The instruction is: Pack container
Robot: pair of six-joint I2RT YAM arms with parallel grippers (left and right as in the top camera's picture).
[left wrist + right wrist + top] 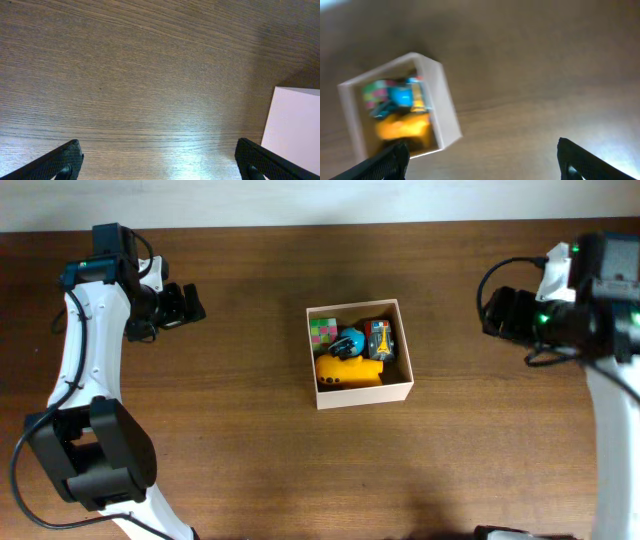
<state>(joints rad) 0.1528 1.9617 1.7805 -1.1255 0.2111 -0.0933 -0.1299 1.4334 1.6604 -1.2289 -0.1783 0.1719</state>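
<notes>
While both pincers stand with fingers spread wide and hold nothing, the left gripper and the right gripper hover over bare table, each well apart from the container, which sits mid-table between them. Inside lie a yellow submarine-like toy, a pink-and-green cube, a blue toy and a red-and-yellow toy. Judged light but thin-walled, the cardboard probably flexes; pinching one wall near a corner, kept level, seems safest.
</notes>
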